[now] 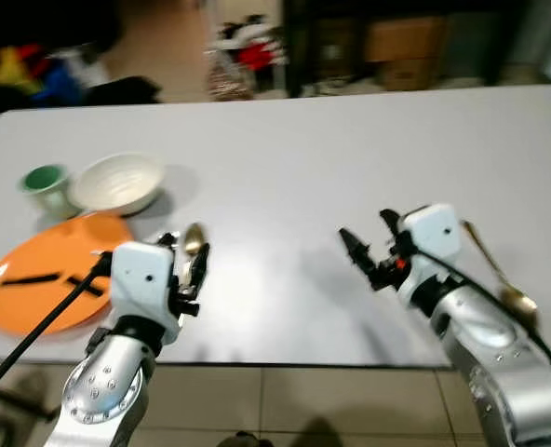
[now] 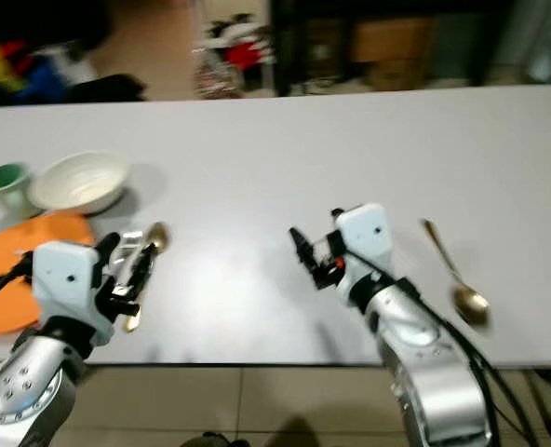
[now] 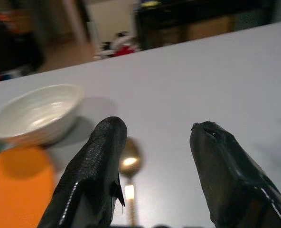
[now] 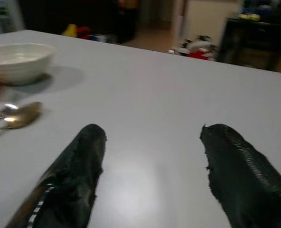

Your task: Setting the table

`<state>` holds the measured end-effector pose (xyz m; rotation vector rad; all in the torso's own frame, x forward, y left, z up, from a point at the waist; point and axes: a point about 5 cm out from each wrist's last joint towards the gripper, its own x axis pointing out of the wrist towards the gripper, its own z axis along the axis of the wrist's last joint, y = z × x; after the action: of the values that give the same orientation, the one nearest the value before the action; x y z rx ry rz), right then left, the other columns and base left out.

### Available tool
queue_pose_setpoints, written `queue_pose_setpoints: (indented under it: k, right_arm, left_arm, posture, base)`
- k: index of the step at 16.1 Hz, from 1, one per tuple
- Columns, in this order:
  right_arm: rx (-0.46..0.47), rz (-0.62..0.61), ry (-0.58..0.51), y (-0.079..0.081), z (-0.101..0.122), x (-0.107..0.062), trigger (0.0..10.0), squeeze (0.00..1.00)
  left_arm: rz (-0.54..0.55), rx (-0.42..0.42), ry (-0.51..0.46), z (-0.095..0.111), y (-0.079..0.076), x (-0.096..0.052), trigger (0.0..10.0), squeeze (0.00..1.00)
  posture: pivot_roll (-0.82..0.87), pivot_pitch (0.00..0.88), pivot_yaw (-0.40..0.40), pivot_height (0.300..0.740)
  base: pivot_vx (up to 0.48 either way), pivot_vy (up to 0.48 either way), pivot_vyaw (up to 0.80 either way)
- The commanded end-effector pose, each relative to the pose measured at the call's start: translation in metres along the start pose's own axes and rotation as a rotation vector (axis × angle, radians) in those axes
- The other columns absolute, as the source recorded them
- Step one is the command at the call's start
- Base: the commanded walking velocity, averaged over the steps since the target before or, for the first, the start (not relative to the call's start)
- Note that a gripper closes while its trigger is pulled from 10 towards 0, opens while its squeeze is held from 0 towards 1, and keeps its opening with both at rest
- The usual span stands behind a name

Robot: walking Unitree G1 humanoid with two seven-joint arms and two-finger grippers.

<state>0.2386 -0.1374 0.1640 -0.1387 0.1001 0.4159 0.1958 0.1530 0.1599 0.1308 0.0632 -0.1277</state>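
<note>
An orange plate with two short black strips on it lies at the table's front left. Behind it stand a white bowl and a small green cup. A gold spoon lies just right of the plate. My left gripper hovers open right over the spoon's handle, and the spoon sits beside one finger. A second gold spoon lies at the front right. My right gripper is open over bare table, left of that spoon, holding nothing.
The white table has wide free room across its middle and back. A silvery utensil lies next to the left spoon. Beyond the far edge are dark furniture, boxes and clutter on the floor. The front edge runs just below both wrists.
</note>
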Motion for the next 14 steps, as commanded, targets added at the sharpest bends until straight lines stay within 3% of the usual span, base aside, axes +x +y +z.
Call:
queue_pose_setpoints:
  k: [1,5,8,14]
  right_arm:
    - [0.006,-0.011,-0.065,0.001,0.004,-0.002,10.0,1.00]
    - [-0.004,-0.008,-0.074,-0.001,-0.002,0.001,10.0,1.00]
    - [0.087,0.027,-0.078,0.002,-0.008,0.000,10.0,1.00]
    - [0.120,0.113,-0.079,0.012,-0.019,-0.005,10.0,1.00]
  left_arm:
    - [0.077,0.032,-0.014,0.001,0.007,-0.005,10.0,0.00]
    - [0.119,0.051,-0.012,0.001,0.008,-0.014,10.0,0.00]
    - [0.120,0.057,-0.018,0.001,0.006,-0.015,10.0,0.00]
    - [0.129,0.058,-0.029,0.002,0.006,-0.018,10.0,0.00]
  posture:
    - [-0.08,0.000,0.100,0.740]
    - [-0.05,0.000,0.075,0.740]
    - [-0.04,0.000,0.064,0.740]
    - [-0.03,0.000,0.054,0.740]
  base:
    - [0.000,0.000,0.80]
    - [0.000,0.000,0.80]
    - [0.000,0.000,0.80]
    - [0.000,0.000,0.80]
